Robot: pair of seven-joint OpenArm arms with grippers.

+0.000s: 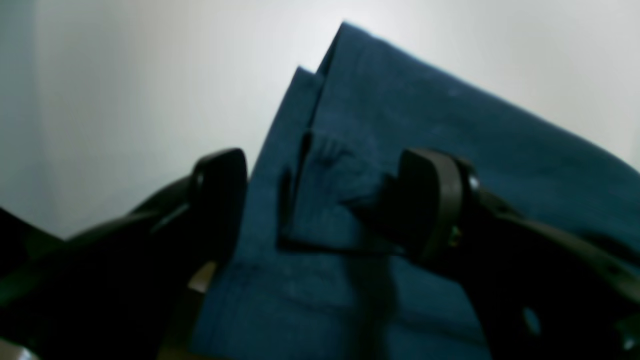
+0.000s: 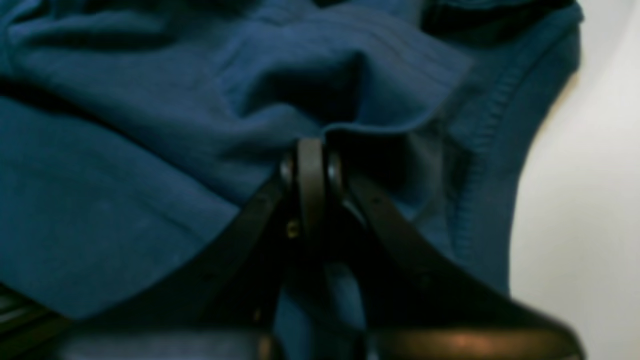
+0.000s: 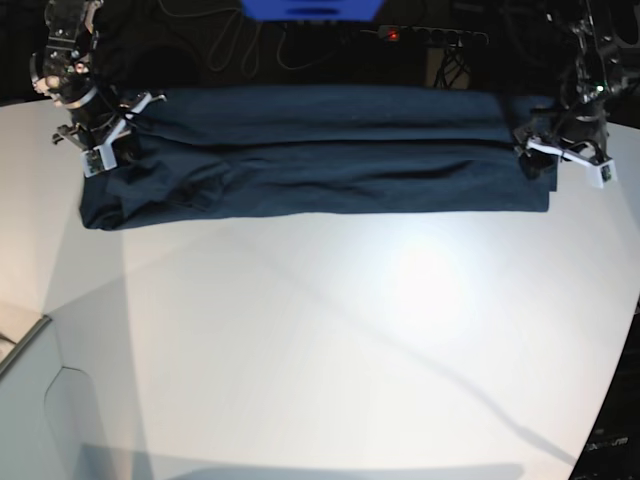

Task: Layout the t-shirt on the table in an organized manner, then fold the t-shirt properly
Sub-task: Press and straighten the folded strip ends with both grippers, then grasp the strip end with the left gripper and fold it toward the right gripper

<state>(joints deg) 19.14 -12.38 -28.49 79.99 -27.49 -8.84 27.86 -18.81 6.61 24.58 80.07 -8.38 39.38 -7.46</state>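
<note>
T-shirt (image 3: 320, 150): dark navy in the base view, a plain weave with no print or pattern; reads brighter teal-blue close up in both wrist views, with a stitched hem the same blue. Table (image 3: 330, 340): smooth white, greyer in the shadows. Left gripper (image 1: 320, 185) and right gripper (image 2: 311, 155): black fingers; white parts on both wrists in the base view. Blue object (image 3: 310, 8) at the far edge: saturated royal blue.

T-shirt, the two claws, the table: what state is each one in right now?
t-shirt: folded lengthwise into a long band, lying flat, still creased near one end.
left gripper: open, jaws straddling the shirt's edge.
right gripper: shut on the t-shirt.
table: white, shirt lying at its far side.
</note>
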